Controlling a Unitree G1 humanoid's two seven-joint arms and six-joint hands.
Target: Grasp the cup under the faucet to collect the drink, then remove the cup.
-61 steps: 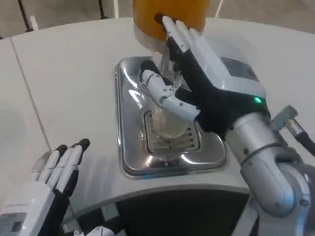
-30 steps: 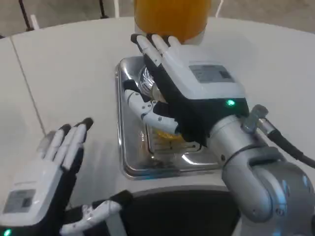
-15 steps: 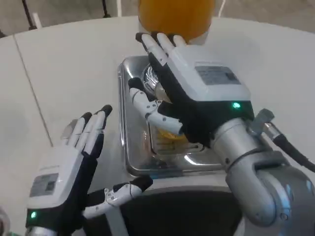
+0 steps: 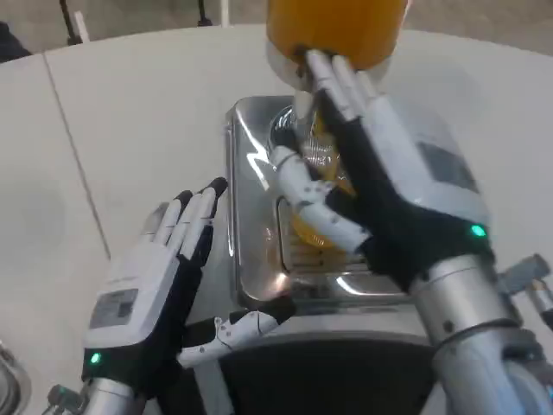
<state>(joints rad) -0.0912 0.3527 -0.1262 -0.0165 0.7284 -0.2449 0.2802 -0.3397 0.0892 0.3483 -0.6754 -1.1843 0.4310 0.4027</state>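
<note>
Your right robot hand [image 4: 380,194] is at the tap above the clear cup [image 4: 318,177], which stands on the steel drip tray [image 4: 251,216] under the orange dispenser [image 4: 337,30]. Your left robot hand [image 4: 160,290] hovers open, left of the tray; its label is unreadable.

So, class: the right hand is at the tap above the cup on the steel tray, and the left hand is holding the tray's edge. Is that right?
Not quite. In the head view the left hand holds nothing; it is open beside the tray. The right hand is at the tap above the cup on the tray.
</note>
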